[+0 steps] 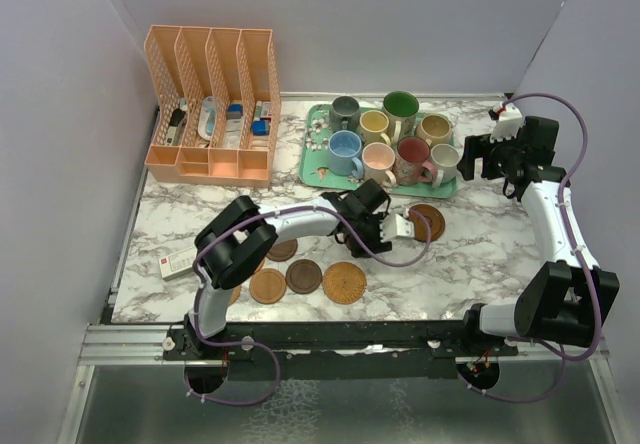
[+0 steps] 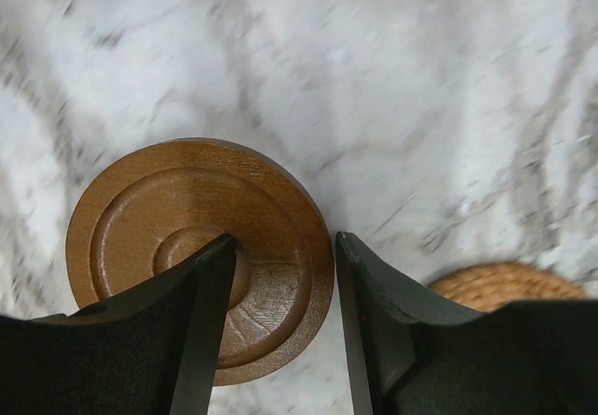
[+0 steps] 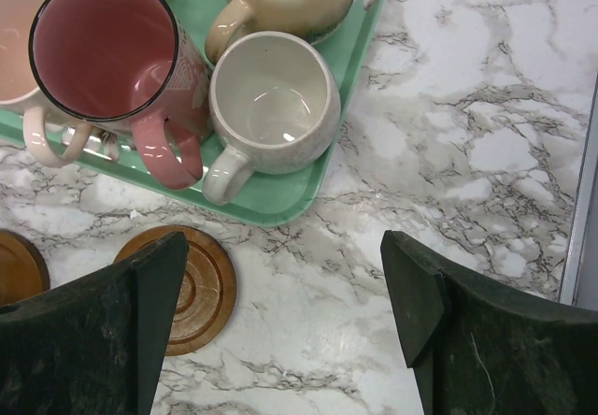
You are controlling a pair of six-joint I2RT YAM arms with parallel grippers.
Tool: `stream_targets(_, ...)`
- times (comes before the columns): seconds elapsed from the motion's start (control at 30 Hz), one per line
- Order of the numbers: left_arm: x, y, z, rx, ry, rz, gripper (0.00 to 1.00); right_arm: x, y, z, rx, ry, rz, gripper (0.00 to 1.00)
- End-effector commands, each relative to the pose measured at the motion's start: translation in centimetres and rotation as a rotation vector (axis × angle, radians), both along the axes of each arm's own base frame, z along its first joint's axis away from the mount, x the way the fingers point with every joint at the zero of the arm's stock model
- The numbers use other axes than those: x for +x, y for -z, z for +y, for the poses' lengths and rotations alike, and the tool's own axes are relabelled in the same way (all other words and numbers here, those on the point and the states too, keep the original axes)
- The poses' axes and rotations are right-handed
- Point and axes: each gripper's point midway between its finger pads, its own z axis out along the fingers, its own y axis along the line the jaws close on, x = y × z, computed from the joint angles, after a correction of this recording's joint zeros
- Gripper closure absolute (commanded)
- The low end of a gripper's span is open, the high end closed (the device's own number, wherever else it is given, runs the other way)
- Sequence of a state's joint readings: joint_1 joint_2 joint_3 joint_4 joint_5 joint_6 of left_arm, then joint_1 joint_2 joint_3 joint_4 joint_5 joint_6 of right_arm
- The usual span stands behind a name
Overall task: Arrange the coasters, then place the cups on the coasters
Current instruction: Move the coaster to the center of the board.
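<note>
Left gripper (image 2: 285, 247): fingers partly spread, straddling the right rim of a grooved brown coaster (image 2: 168, 228). 1 finger is over its centre boss, 1 just beside its edge. Contact cannot be told.
Right gripper (image 3: 280, 256): fingers spread wide, nothing between them, over the marble table (image 3: 467, 153) just below the tray's corner.
Other coasters: woven tan coaster (image 1: 344, 282) at lower centre of the top view, with darker discs to its left. 1 dark coaster (image 1: 428, 221) lies just below the tray.
Cups (image 1: 378, 159): 8, all on the teal tray (image 1: 318, 172) at upper centre. The cream-white cup (image 3: 271, 102) is at its lower-right corner.
Writing: white box (image 1: 178, 261) at left, with a red mark. The print is too small to read.
</note>
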State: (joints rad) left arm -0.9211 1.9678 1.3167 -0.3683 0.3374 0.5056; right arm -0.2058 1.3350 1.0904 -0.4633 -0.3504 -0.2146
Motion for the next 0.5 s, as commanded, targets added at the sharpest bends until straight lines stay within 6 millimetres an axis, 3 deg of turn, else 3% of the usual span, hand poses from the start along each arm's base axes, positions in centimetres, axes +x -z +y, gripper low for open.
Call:
stream_targets(0.0,-7.6,3.4,-0.4,0.08,0.133,0.243,0.51,0.1,0.4,-0.1,-0.006,-0.006,0.003,0.15)
stream_targets(0.17,-10.8,2.8,-3.2,0.047,0.233,0.271,0.52,0.1,0.4,-0.4,-0.017,0.005,0.001,0.15)
stream_targets(0.47,-12.9,2.1,-9.6,-0.034,0.314,0.31,0.52,0.1,0.3,-0.5,-0.024,0.008,-0.001,0.15)
